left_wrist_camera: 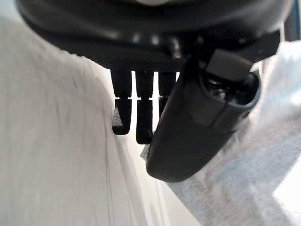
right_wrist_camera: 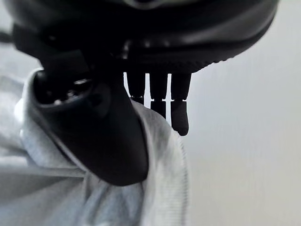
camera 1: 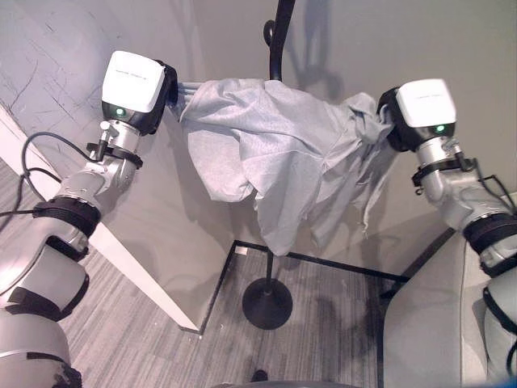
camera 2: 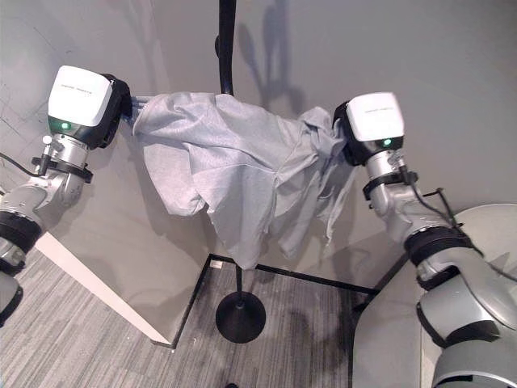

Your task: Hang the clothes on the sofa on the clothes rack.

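Observation:
A light grey garment hangs stretched between my two hands, in front of the black pole of the clothes rack. The cloth drapes down over the pole towards the rack's round base. My left hand holds the garment's left end at about shoulder height. In the left wrist view its thumb and fingers pinch the cloth. My right hand holds the bunched right end. In the right wrist view its thumb presses a fold of cloth against the fingers.
A grey wall stands close behind the rack. A white-edged panel runs diagonally at the left. Black skirting runs along the foot of the wall by the grey carpet. The grey sofa fills the lower right corner.

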Available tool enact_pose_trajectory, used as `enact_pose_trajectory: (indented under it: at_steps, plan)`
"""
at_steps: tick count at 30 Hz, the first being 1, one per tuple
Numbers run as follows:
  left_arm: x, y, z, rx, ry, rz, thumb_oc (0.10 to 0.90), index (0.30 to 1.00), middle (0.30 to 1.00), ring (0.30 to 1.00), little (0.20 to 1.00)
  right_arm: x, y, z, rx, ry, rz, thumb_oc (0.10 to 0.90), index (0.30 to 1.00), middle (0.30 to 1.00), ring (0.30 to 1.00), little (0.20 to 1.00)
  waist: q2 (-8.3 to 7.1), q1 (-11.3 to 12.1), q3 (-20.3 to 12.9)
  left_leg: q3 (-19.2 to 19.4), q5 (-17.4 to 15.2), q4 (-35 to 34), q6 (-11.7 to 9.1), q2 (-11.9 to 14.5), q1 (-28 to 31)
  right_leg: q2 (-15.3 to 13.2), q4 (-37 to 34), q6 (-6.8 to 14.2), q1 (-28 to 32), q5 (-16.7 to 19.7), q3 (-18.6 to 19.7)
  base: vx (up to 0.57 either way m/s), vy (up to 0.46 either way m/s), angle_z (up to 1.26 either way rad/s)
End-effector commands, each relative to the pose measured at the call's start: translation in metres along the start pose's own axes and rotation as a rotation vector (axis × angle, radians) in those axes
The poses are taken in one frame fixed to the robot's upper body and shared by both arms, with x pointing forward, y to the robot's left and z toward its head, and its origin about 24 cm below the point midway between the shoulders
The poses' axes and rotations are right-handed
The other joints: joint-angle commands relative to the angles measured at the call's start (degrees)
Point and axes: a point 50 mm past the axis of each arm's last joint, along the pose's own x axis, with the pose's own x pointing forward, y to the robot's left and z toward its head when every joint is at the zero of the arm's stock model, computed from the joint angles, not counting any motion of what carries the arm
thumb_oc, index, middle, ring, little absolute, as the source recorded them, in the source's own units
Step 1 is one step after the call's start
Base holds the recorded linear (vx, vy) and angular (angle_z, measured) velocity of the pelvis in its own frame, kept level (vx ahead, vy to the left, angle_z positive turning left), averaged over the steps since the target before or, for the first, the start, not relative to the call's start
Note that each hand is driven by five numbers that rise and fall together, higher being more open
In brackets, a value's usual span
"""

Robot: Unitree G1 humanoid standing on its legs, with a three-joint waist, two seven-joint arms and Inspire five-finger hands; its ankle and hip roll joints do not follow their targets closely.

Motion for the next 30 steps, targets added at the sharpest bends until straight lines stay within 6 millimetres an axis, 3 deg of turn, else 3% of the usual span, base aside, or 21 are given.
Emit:
enact_pose_trajectory:
  at_steps: [1,3,6,10,11,12,13,18,22,25,26,27,28,29,30]
  plan:
    - [-0.052,-0.011,-0.075,0.029,0.422,-0.055,0.400,0.300,0.300,0.300,0.300,-0.016,-0.018,-0.041,-0.024,0.150,-0.050,0.400,0.300,0.300,0.300,0.300,1.59,2.38,-2.54,-1.25,-9.88,0.15,1.58,0.30,4.44,-0.58,0.86,2.60,-1.48,7.27,-2.12,0.00,0.014,-0.11]
    - [-0.082,-0.031,-0.073,-0.044,0.490,-0.104,0.400,0.300,0.300,0.300,0.300,-0.028,-0.007,-0.022,0.067,0.107,-0.049,0.400,0.300,0.300,0.300,0.300,1.56,2.57,-2.33,-1.21,-10.04,0.15,1.86,0.30,4.47,-0.50,0.97,2.32,-1.63,7.12,-1.81,0.01,0.016,-0.09]
    - [-0.112,-0.047,-0.061,-0.173,0.554,-0.109,0.400,0.300,0.300,0.300,0.300,-0.053,0.010,0.002,0.225,0.086,-0.050,0.400,0.300,0.300,0.300,0.300,1.60,2.77,-2.37,-1.42,-10.25,0.15,2.25,0.27,4.68,-0.33,0.97,1.83,-1.49,6.58,-1.26,0.02,0.007,-0.08]
    - [-0.138,-0.060,-0.041,-0.319,0.612,-0.105,0.400,0.300,0.300,0.300,0.300,-0.077,0.027,0.036,0.446,0.073,-0.049,0.400,0.300,0.300,0.300,0.300,1.43,3.26,-2.37,-2.15,-10.26,0.15,2.47,0.32,4.93,-0.11,0.76,1.15,-1.17,5.28,-0.93,0.00,-0.001,-0.01]
    - [-0.138,-0.060,-0.041,-0.319,0.612,-0.105,0.400,0.300,0.300,0.300,0.300,-0.078,0.027,0.037,0.446,0.073,-0.049,0.400,0.300,0.300,0.300,0.300,1.43,3.24,-2.40,-2.16,-10.26,0.15,2.47,0.31,4.92,-0.11,0.77,1.15,-1.18,5.27,-0.94,0.00,0.000,0.00]
    - [-0.142,-0.061,-0.037,-0.342,0.618,-0.103,0.400,0.300,0.300,0.300,0.300,-0.081,0.030,0.044,0.486,0.068,-0.043,0.565,0.547,0.547,0.547,0.547,1.38,3.31,-2.38,-2.26,-10.22,0.15,2.47,0.34,4.92,-0.03,0.77,1.02,-1.16,4.93,-0.88,0.00,0.000,0.00]
    - [-0.150,-0.065,-0.032,-0.378,0.635,-0.104,0.400,0.300,0.300,0.300,0.300,-0.086,0.037,0.056,0.569,0.071,-0.027,0.800,0.900,0.900,0.900,0.900,1.22,3.48,-2.27,-2.48,-10.15,0.15,2.44,0.42,4.92,0.11,0.71,0.81,-1.11,4.58,-0.75,-0.02,-0.034,-0.02]
    - [-0.167,-0.070,-0.021,-0.438,0.664,-0.113,0.400,0.300,0.300,0.300,0.300,-0.103,0.056,0.076,0.670,0.086,0.061,0.800,0.900,0.900,0.900,0.900,0.74,3.80,-2.20,-3.19,-9.97,0.15,2.31,0.60,5.14,0.38,0.68,0.34,-0.93,3.90,-0.64,-0.01,-0.020,-0.01]
    - [-0.172,-0.071,-0.016,-0.489,0.693,-0.100,0.400,0.300,0.300,0.300,0.300,-0.112,0.065,0.081,0.709,0.112,0.101,0.800,0.900,0.900,0.900,0.900,0.64,3.74,-2.15,-3.41,-9.92,0.15,2.24,0.66,5.32,0.51,0.66,0.18,-0.76,3.68,-0.69,-0.01,-0.017,0.01]
    - [-0.183,-0.076,-0.006,-0.634,0.759,-0.098,0.400,0.300,0.300,0.300,0.300,-0.128,0.083,0.082,0.778,0.194,0.171,0.800,0.900,0.900,0.900,0.900,0.74,3.50,-2.19,-3.49,-9.89,0.15,2.13,0.74,5.54,0.64,0.57,0.01,-0.53,3.55,-0.79,-0.01,-0.007,0.01]
    - [-0.187,-0.078,-0.003,-0.702,0.797,-0.095,0.733,0.799,0.799,0.799,0.799,-0.132,0.087,0.082,0.815,0.227,0.185,0.800,0.900,0.900,0.900,0.900,0.79,3.42,-2.20,-3.46,-9.87,0.15,2.12,0.77,5.54,0.66,0.46,-0.06,-0.48,3.39,-0.79,0.00,0.000,0.00]
    - [-0.191,-0.081,0.001,-0.784,0.843,-0.089,0.800,0.900,0.900,0.900,0.900,-0.138,0.094,0.083,0.860,0.269,0.210,0.800,0.900,0.900,0.900,0.900,0.90,3.32,-2.22,-3.45,-9.81,0.15,2.10,0.78,5.52,0.72,0.38,-0.15,-0.50,3.26,-0.76,0.00,0.000,0.00]
    - [-0.191,-0.081,0.001,-0.784,0.844,-0.089,0.800,0.900,0.900,0.900,0.900,-0.138,0.094,0.083,0.860,0.269,0.210,0.800,0.900,0.900,0.900,0.900,0.91,3.31,-2.24,-3.45,-9.82,0.15,2.10,0.78,5.52,0.72,0.38,-0.15,-0.50,3.25,-0.76,0.00,0.000,0.00]
    - [-0.198,-0.084,0.007,-0.943,0.924,-0.068,0.800,0.900,0.900,0.900,0.900,-0.146,0.102,0.084,0.951,0.339,0.240,0.800,0.900,0.900,0.900,0.900,1.09,3.14,-2.31,-3.37,-9.74,0.15,2.04,0.82,5.43,0.81,0.13,-0.23,-0.57,3.15,-0.63,0.00,0.000,0.00]
    - [-0.198,-0.084,0.007,-0.943,0.924,-0.068,0.800,0.900,0.900,0.900,0.900,-0.146,0.102,0.084,0.951,0.339,0.240,0.800,0.900,0.900,0.900,0.900,1.09,3.14,-2.31,-3.37,-9.74,0.15,2.04,0.82,5.43,0.81,0.13,-0.23,-0.57,3.15,-0.63,-0.02,-0.019,-0.04]
